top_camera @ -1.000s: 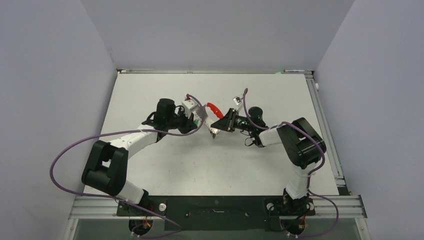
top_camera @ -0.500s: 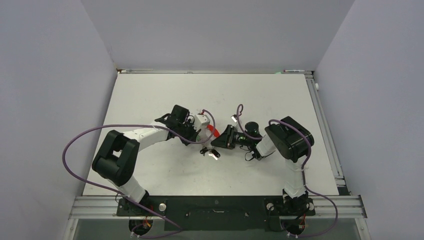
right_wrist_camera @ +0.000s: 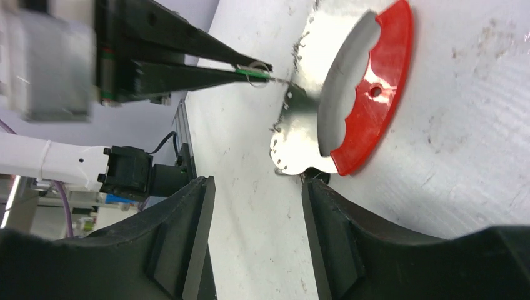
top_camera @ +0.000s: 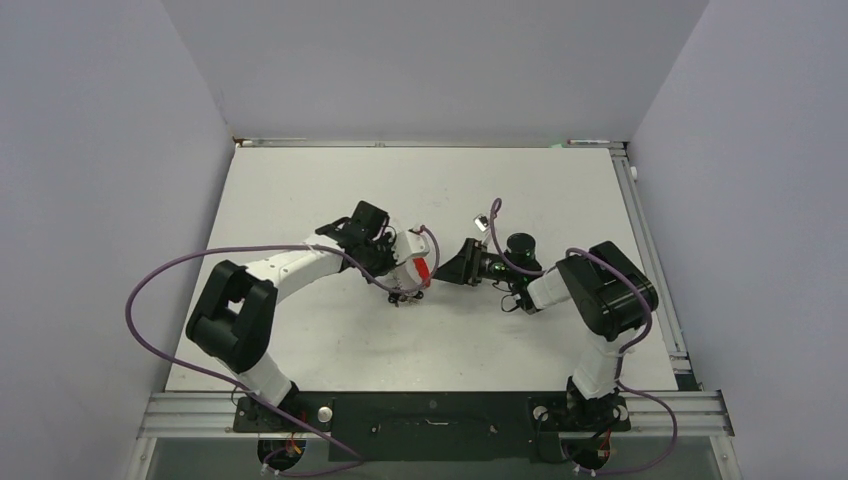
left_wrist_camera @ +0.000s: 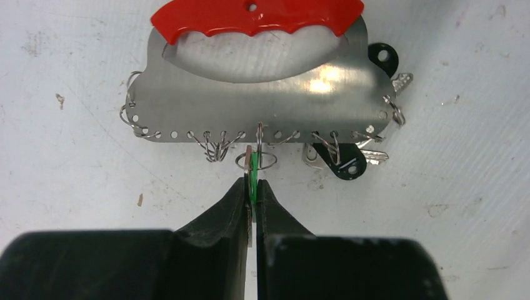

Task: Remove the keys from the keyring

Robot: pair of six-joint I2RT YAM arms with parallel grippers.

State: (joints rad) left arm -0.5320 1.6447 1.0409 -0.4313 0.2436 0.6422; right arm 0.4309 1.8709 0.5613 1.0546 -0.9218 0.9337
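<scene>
The keyring (left_wrist_camera: 250, 94), a silvery plate with a red crescent band (left_wrist_camera: 256, 19), rests on the white table. Small wire loops hang along its holed edge. My left gripper (left_wrist_camera: 252, 184) is shut on the green-headed key (left_wrist_camera: 252, 172), which hangs from a small loop at the middle of that edge. Two black-headed keys (left_wrist_camera: 347, 165) lie at the plate's right side. In the right wrist view the keyring (right_wrist_camera: 309, 94) lies just beyond my right gripper (right_wrist_camera: 257, 181), which is open with nothing between its fingers. From above, the red band (top_camera: 427, 270) sits between both grippers.
Purple cables (top_camera: 160, 290) loop off both arms near the table's front. The table's metal rail (top_camera: 650, 260) runs along the right edge. Grey walls close in the left, back and right sides.
The right gripper has opened and let go of the keyring. The keyring came down from mid-air to the table, and the left gripper moved nearer with the green key.
</scene>
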